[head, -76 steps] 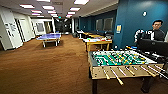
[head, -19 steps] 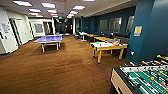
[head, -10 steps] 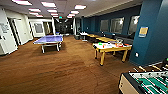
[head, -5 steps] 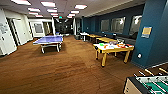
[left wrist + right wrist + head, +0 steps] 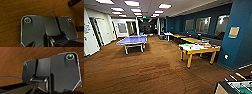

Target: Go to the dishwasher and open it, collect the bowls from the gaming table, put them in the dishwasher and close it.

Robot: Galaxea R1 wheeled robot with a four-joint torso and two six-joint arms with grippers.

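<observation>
Head view: one gaming table (image 5: 197,49), bowls (image 5: 201,46) uncountable.

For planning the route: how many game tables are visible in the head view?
3: blue table-tennis table mid-left, white-topped gaming table on the right, foosball table at the lower right corner. Others may be hidden.

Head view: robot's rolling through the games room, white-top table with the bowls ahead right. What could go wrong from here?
1. The foosball table sits close at the lower right; a tight right turn could clip its corner or rods.
2. The gaming table stands near the blue pillar, so approach room on that side looks narrow.
3. The bowls lie near the table's rim; a bump to the table might knock one off.
</observation>
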